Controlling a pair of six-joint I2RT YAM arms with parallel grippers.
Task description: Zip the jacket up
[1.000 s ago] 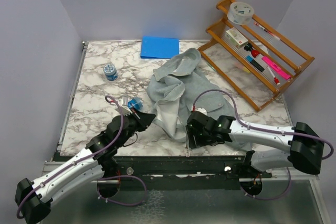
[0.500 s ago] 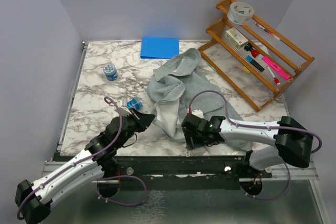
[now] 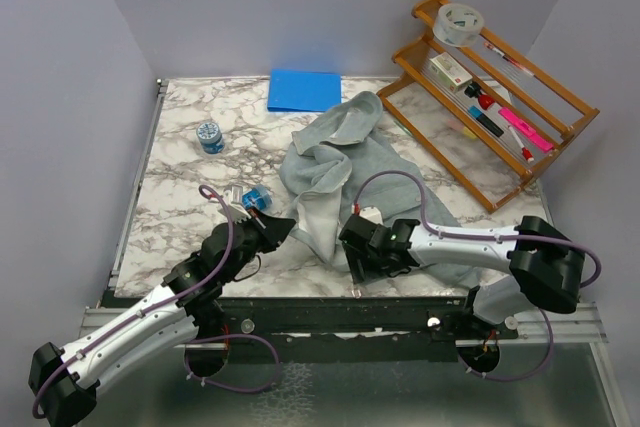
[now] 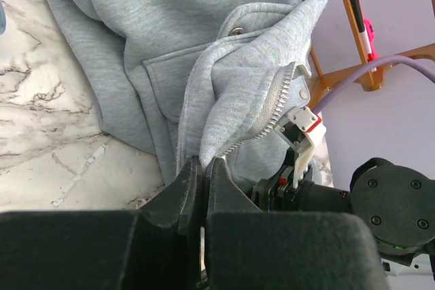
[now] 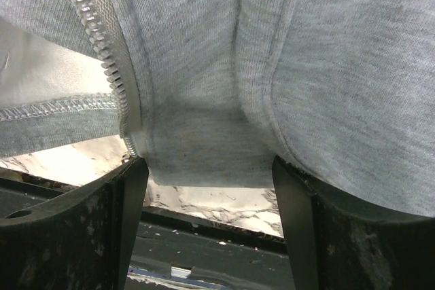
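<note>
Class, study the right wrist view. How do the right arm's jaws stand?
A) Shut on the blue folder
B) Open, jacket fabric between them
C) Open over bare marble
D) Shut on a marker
B: the right gripper has its jaws apart at either side of the view, with the grey jacket hem filling the gap.

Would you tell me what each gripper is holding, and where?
Left gripper pinches the jacket at its lower front edge by the zipper; right gripper is open around the hem, holding nothing.
</note>
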